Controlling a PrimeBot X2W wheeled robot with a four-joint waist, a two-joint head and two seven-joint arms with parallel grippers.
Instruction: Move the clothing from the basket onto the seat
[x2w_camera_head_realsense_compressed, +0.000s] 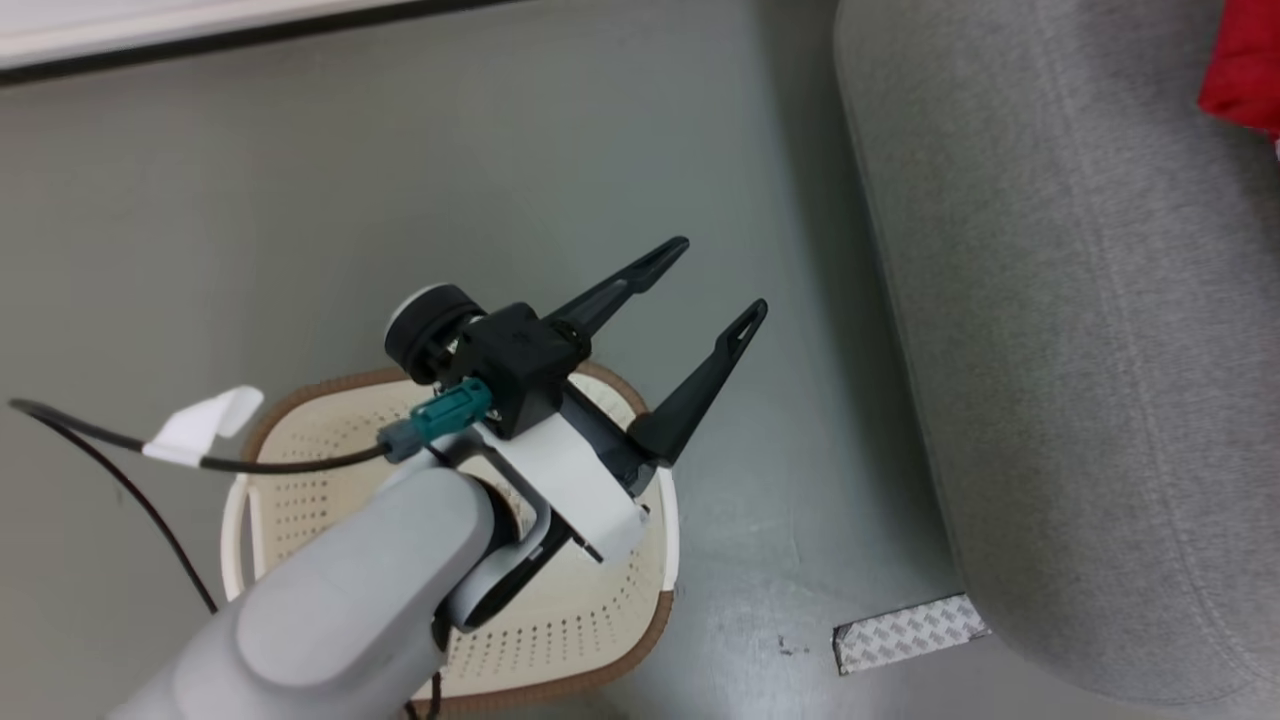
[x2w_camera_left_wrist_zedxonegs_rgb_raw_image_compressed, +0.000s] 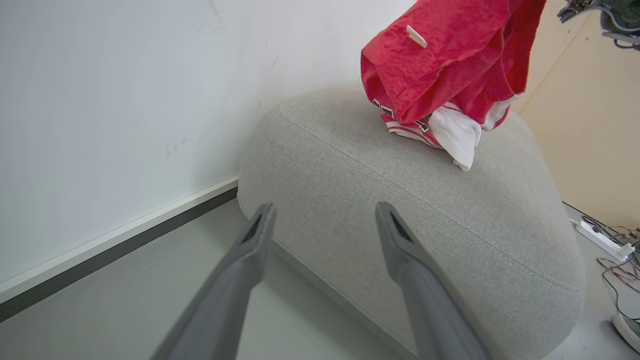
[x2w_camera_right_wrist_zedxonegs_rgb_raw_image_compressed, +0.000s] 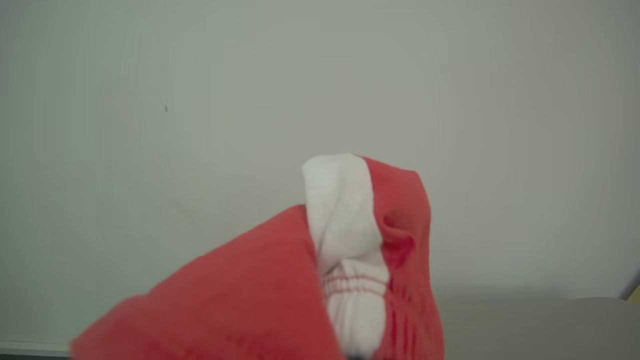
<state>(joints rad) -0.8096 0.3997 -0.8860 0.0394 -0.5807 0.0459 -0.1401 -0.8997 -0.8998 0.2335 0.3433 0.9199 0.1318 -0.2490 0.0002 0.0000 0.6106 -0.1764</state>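
We clamp the clothing (x2w_camera_left_wrist_zedxonegs_rgb_raw_image_compressed: 440, 75) in our right pincer, its low end touching the seat (x2w_camera_left_wrist_zedxonegs_rgb_raw_image_compressed: 475, 210) below; left pincer (x2w_camera_head_realsense_compressed: 720, 277) spread.

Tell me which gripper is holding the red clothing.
The right gripper, shut on the clothing bunched before its camera; the left gripper hangs open and empty over the basket.

Looks like a robotics lab or test room, not a home: bare white wall (x2w_camera_left_wrist_zedxonegs_rgb_raw_image_compressed: 125, 100), dark baseboard (x2w_camera_left_wrist_zedxonegs_rgb_raw_image_compressed: 115, 256), smooth grey floor (x2w_camera_head_realsense_compressed: 300, 200) with a tape patch (x2w_camera_head_realsense_compressed: 905, 632), and a power strip (x2w_camera_left_wrist_zedxonegs_rgb_raw_image_compressed: 602, 241) and loose cables (x2w_camera_left_wrist_zedxonegs_rgb_raw_image_compressed: 620, 272) beside the seat (x2w_camera_left_wrist_zedxonegs_rgb_raw_image_compressed: 450, 210).
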